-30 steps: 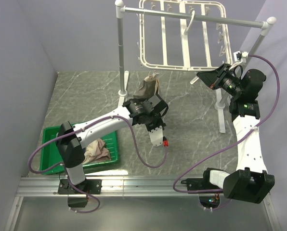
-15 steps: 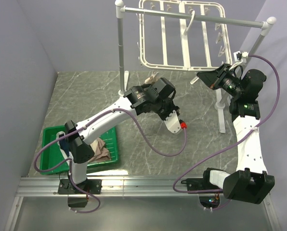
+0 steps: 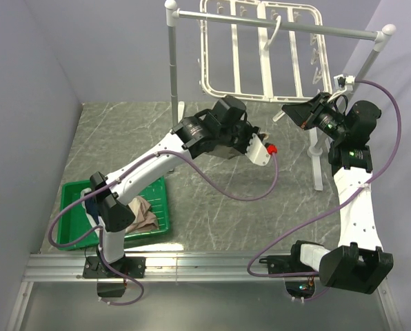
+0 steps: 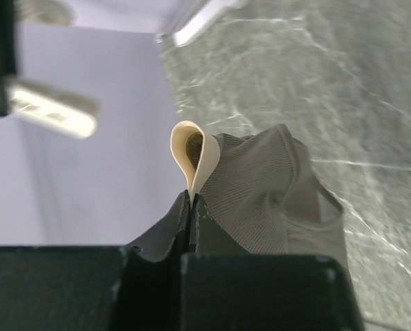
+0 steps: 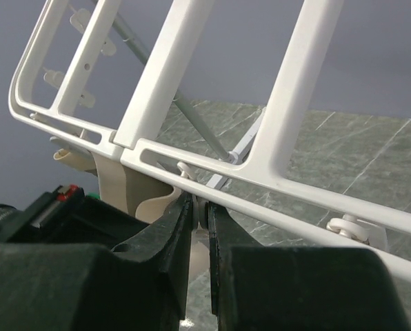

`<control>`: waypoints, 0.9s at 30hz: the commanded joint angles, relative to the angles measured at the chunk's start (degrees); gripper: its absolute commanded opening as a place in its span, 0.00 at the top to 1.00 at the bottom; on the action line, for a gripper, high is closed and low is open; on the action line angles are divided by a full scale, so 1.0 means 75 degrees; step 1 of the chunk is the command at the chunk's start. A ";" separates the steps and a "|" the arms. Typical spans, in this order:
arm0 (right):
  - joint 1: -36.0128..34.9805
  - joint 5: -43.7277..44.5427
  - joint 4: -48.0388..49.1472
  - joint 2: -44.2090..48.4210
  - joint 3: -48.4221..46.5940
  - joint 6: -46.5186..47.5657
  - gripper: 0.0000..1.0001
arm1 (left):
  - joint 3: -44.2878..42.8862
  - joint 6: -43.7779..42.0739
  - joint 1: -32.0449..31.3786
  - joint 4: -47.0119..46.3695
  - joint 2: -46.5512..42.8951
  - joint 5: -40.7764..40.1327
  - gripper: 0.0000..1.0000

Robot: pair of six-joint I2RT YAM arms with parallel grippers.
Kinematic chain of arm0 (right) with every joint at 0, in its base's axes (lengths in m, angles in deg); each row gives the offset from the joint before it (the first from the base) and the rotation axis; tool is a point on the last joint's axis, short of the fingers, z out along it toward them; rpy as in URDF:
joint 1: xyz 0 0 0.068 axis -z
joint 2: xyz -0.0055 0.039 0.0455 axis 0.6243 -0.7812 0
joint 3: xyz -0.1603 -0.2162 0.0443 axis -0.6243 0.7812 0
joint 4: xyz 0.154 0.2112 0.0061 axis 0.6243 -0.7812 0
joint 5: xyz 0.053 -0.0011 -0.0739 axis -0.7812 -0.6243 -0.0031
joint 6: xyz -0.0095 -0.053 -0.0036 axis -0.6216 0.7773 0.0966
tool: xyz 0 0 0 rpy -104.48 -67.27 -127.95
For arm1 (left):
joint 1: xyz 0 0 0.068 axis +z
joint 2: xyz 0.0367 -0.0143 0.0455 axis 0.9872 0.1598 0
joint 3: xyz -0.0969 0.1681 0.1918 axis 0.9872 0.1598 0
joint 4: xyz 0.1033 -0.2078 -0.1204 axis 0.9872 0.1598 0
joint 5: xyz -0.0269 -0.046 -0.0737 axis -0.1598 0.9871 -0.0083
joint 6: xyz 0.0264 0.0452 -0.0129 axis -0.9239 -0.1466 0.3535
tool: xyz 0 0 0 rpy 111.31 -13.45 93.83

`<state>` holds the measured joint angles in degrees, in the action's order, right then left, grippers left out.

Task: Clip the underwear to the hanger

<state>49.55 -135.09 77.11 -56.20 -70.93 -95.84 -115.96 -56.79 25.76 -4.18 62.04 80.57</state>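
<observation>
Left tool [image 4: 192, 201] is clenched on the underwear [image 4: 261, 200] by its folded waistband [image 4: 192, 148], up off the bench [image 4: 343, 83]. It's light and floppy, so that firmer band is the bit to feed in. Right tool [image 5: 200, 207] looks pinched on a clip [image 5: 201, 219] of the hanger [image 5: 288, 103].

2 white arms [image 3: 354, 207], black joints [image 3: 212, 131], purple cables [image 3: 400, 117], possibly red wrist plug [image 3: 270, 147]
</observation>
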 commanded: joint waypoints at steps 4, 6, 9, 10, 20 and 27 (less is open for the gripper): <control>0.0021 -0.0444 -0.0670 0.0145 0.0226 0.0313 1.00 | -0.0379 0.0806 0.0109 -0.1125 0.0116 -0.0260 1.00; 0.0009 -0.0433 -0.0623 0.0145 0.0261 0.0313 1.00 | -0.0403 0.0806 0.0121 -0.1149 0.0151 -0.0307 1.00; -0.0014 -0.0444 -0.0658 0.0134 0.0226 0.0313 1.00 | -0.0414 0.0865 0.0121 -0.1289 0.0233 -0.0412 1.00; -0.0014 -0.0433 -0.0646 0.0122 0.0226 0.0313 1.00 | -0.0415 0.0911 0.0132 -0.1347 0.0280 -0.0482 1.00; -0.0131 -0.0421 -0.0833 0.0075 0.0179 0.0465 1.00 | -0.0543 0.1205 0.0250 -0.1734 0.0444 -0.0506 1.00; -0.0225 -0.0351 -0.0939 0.0040 0.0191 0.0606 1.00 | -0.0543 0.1310 0.0320 -0.1946 0.0386 -0.0448 1.00</control>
<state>48.76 -134.78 76.76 -56.02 -70.62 -93.09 -117.32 -48.57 27.90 -15.53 65.76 76.98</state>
